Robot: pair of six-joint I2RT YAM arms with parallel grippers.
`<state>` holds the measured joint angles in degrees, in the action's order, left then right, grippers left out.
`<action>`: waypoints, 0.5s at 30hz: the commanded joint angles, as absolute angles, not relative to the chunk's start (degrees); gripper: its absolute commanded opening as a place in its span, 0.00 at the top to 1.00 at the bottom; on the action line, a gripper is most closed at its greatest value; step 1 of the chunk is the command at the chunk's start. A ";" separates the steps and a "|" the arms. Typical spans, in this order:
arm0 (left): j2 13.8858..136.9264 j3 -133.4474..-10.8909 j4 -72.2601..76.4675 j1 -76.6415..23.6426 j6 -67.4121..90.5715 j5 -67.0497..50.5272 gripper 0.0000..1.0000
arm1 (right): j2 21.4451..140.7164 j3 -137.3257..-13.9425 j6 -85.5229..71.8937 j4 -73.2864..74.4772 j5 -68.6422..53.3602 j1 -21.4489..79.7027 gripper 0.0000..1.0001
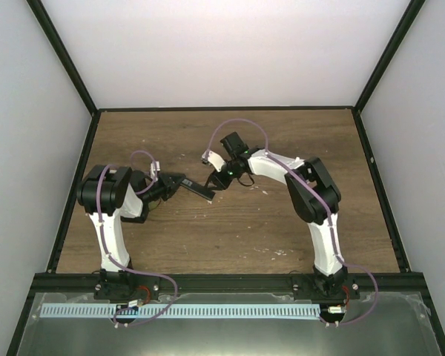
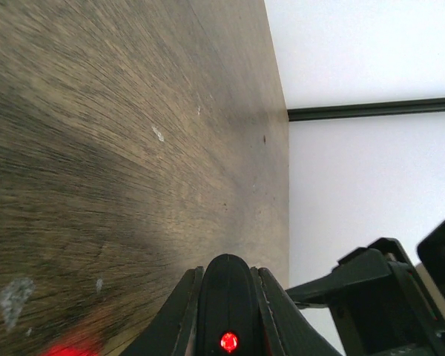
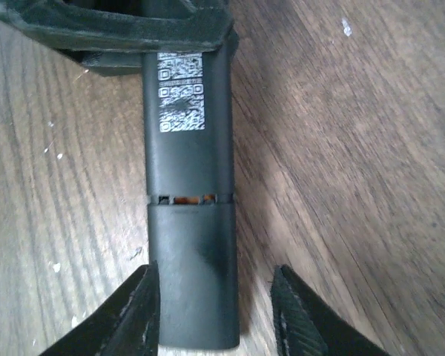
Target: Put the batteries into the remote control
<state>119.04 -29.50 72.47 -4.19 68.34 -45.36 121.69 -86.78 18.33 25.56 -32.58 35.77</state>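
The black remote control (image 3: 189, 141) lies back side up, a white code label near its far end. My left gripper (image 1: 176, 182) is shut on that end; in the left wrist view the remote (image 2: 226, 297) sits between the fingers, a red light glowing on it. My right gripper (image 3: 215, 300) is open and straddles the remote's near end, where the back cover (image 3: 193, 274) sits on the body. The left finger is close to the cover and the right finger stands well clear. A thin slit above the cover shows orange, the batteries (image 3: 185, 199) inside.
The wooden table (image 1: 230, 237) has pale chipped specks (image 2: 158, 133). Black frame posts and white walls close in the table on the left, right and back. The right arm's gripper body (image 2: 378, 289) shows at the lower right of the left wrist view.
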 commanded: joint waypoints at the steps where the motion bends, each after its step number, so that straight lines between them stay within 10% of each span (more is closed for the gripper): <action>1: 121.34 -29.86 69.96 -5.44 65.84 -44.98 1.00 | 115.03 -83.59 13.60 24.88 -29.30 35.61 0.61; 15: 120.59 -29.63 69.09 -5.33 65.13 -45.01 1.00 | 114.93 -81.26 -0.96 36.13 -29.97 35.08 0.41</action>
<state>119.11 -29.80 72.18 -4.75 68.05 -45.39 113.58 -80.49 3.88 31.48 -29.89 35.68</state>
